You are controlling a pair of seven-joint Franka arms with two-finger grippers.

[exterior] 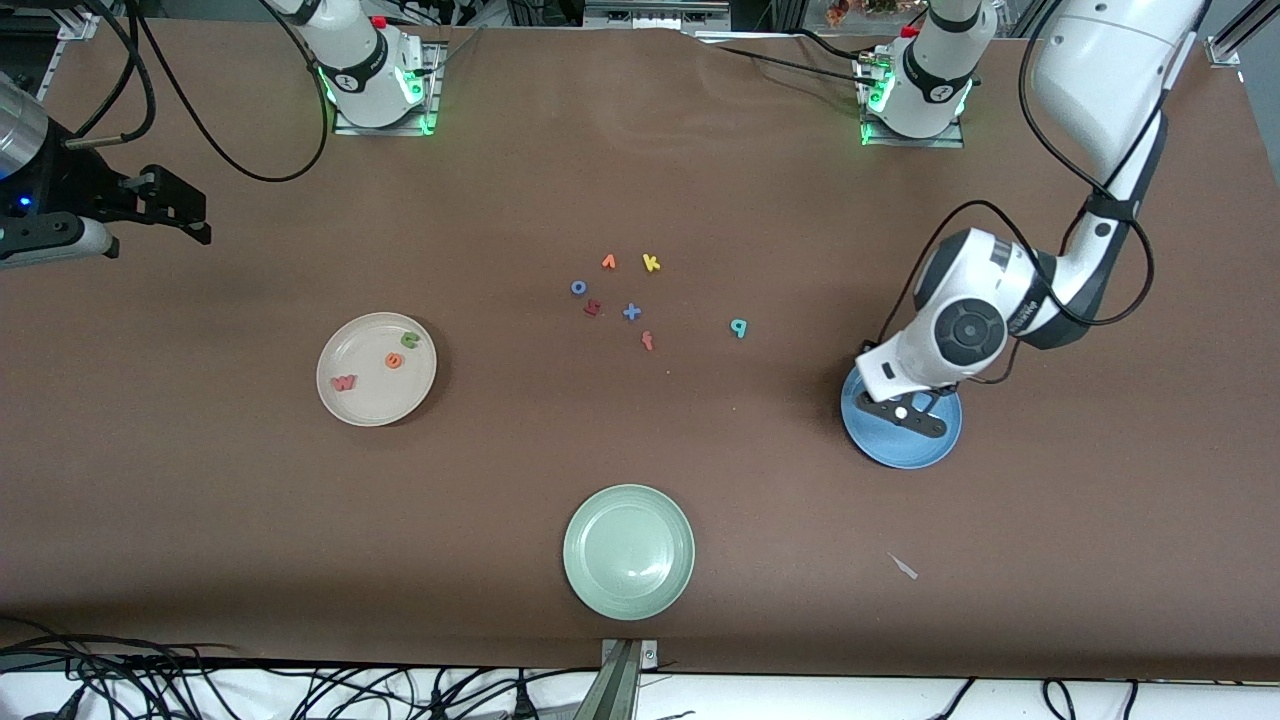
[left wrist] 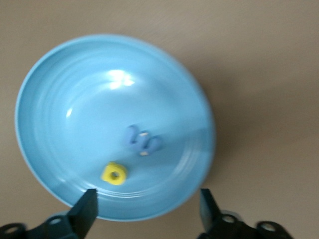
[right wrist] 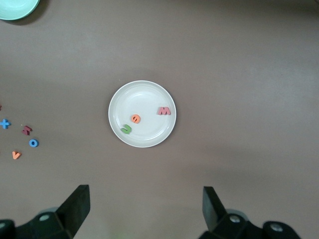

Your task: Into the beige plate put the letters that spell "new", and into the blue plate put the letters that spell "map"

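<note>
The beige plate [exterior: 365, 400] [right wrist: 142, 97] holds the pinkish-red w [exterior: 344, 382] [right wrist: 164, 111], the orange e [exterior: 393, 360] [right wrist: 135, 118] and the green n [exterior: 410, 339] [right wrist: 126, 129]. In the blue plate [exterior: 900, 455] [left wrist: 99, 89] lie the blue m [left wrist: 143, 141] and the yellow a [left wrist: 114, 174]. My left gripper [exterior: 905, 412] [left wrist: 147, 209] hangs open just over this plate, nothing between its fingers. The teal p [exterior: 738, 327] rests on the table between the loose letters and the blue plate. My right gripper [right wrist: 145, 206] waits open and empty, high above the right arm's end of the table.
Loose letters sit mid-table: orange v [exterior: 608, 262], yellow k [exterior: 651, 263], blue o [exterior: 578, 287], a dark red piece [exterior: 593, 308], a blue plus [exterior: 631, 312], red f [exterior: 648, 341]. A pale green plate [exterior: 628, 585] lies nearest the front camera.
</note>
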